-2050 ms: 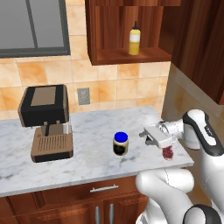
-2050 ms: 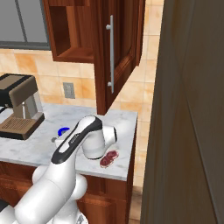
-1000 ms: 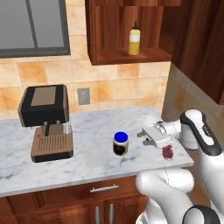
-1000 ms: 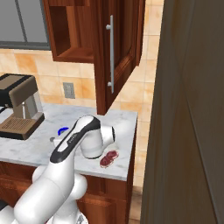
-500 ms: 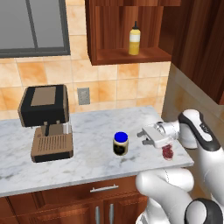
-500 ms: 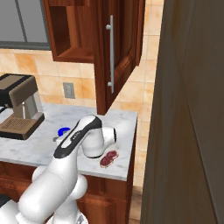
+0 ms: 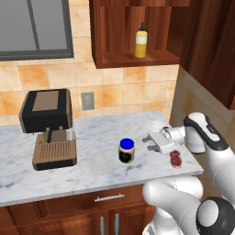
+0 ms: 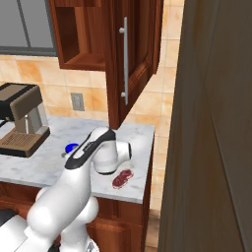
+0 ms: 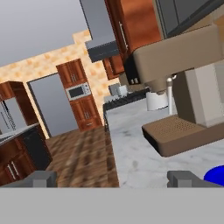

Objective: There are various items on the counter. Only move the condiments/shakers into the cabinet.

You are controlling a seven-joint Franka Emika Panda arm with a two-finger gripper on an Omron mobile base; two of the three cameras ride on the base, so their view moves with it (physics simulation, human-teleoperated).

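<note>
The claw, fingers spread and empty, lies sideways just right of the jar, likely to grab it; the yellow bottle stands in the cabinet above that jar

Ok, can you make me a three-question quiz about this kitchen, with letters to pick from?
1. Where is the yellow squeeze bottle?
A. on the cabinet shelf
B. on the counter
C. in the tool

2. What colour is the jar's lid?
A. red
B. blue
C. green

3. How is the tool?
A. shut on the jar
B. shut on nothing
C. open, holding nothing

Answers: 1 A, the yellow squeeze bottle stands on the shelf of the cabinet. 2 B, the jar on the counter has a blue lid. 3 C, the tool has its fingers spread beside the jar, apart from it.
</note>
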